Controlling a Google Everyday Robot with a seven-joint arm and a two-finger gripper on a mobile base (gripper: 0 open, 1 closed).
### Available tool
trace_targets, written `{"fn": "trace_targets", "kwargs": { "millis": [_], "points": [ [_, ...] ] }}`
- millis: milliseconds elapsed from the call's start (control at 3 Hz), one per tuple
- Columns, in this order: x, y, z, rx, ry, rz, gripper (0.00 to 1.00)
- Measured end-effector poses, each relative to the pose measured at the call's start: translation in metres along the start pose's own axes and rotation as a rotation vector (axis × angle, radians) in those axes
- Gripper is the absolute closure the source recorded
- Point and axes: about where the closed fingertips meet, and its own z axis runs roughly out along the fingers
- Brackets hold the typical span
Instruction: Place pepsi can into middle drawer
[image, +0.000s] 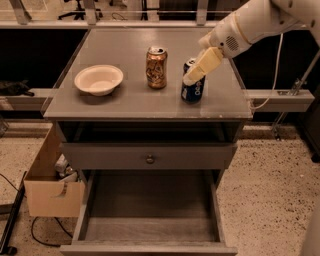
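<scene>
Above, on the cabinet top (125, 102), the pepsi can (194, 91) stands upright right of centre, a gold can (156, 67) just to its left and a white bowl (99, 80) farther left. The gripper (192, 76) reaches in from the upper right, overlapping the pepsi can's top; whether it grasps the can cannot be told. Below a closed drawer front (115, 156), the middle drawer (150, 200) stands pulled out.

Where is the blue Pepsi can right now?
In the camera view, the pepsi can stands on the tabletop, right of the gold can, with the gripper at its top.
</scene>
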Motion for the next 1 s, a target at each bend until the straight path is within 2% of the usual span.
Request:
{"fn": "trace_targets", "kwargs": {
  "millis": [333, 1000],
  "points": [
    [0.008, -0.011, 0.016, -0.004, 0.007, 0.027, 0.0],
    [0.024, -0.017, 0.016, 0.022, 0.001, 0.042, 0.0]
  ]
}}
